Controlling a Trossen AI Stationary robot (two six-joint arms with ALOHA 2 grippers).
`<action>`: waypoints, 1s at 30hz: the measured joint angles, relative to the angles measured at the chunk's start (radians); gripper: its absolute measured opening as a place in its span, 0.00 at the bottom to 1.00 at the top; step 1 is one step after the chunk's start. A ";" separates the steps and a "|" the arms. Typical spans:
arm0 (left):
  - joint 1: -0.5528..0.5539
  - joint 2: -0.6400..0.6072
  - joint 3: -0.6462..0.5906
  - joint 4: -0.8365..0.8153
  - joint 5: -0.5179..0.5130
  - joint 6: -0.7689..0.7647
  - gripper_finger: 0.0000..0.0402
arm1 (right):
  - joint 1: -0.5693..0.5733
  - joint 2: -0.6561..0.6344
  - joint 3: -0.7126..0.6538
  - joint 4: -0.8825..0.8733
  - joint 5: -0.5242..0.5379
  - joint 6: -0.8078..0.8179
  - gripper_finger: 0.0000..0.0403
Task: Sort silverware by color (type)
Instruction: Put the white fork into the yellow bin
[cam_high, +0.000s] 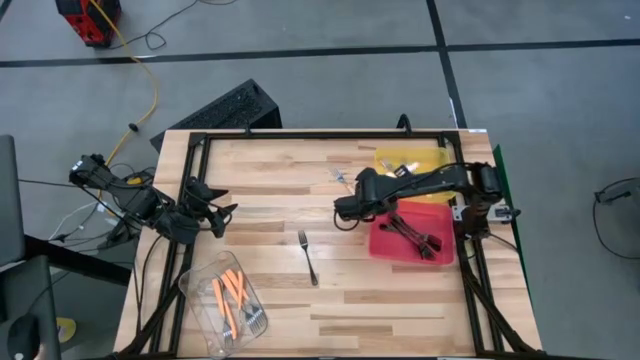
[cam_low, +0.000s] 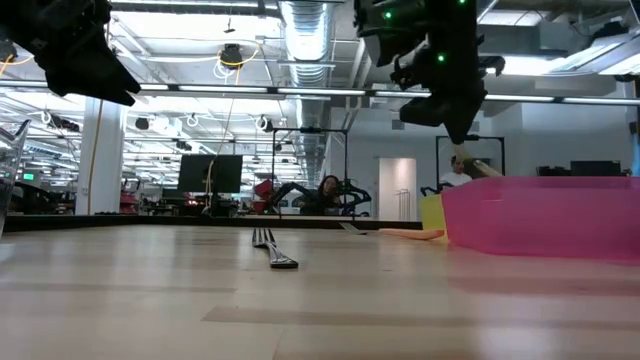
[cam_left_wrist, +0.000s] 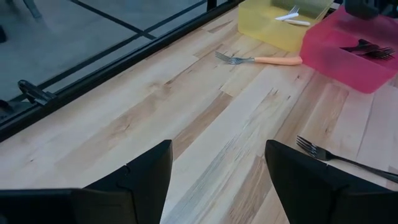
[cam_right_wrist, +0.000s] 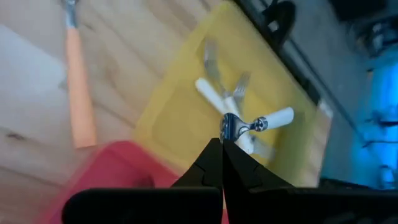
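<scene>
Sorting looks well under way. The right pincer (cam_right_wrist: 222, 144), clamped on a white fork (cam_right_wrist: 258, 124) by its tines, hangs over the yellow tray (cam_high: 392, 160), where three more white forks (cam_right_wrist: 221, 99) lie. Black forks, count unclear, fill the red tray (cam_high: 382, 246). About four orange forks (cam_high: 232, 295) sit in the tub (cam_high: 196, 285). Left on the worktop (cam_high: 270, 180): one orange fork (cam_left_wrist: 261, 60) and one black fork (cam_high: 308, 257). The left pincer (cam_high: 222, 212) waits with fingers apart near the worktop's left edge.

Wooden table (cam_high: 300, 200), yellow tray (cam_high: 392, 158), red tray (cam_high: 384, 243), clear tub (cam_high: 200, 275), dark fork (cam_high: 308, 257), orange-handled fork (cam_left_wrist: 258, 60)
</scene>
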 joint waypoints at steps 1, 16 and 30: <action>0.000 0.000 0.000 0.000 0.000 0.000 0.60 | -0.007 0.001 -0.003 -0.002 -0.016 0.005 0.04; 0.000 0.000 0.000 0.000 -0.007 -0.001 0.60 | -0.156 0.002 -0.165 0.025 -0.015 0.047 0.04; 0.000 0.000 -0.100 0.056 0.028 -0.039 0.60 | -0.319 0.002 -0.217 0.338 -0.065 -0.209 0.04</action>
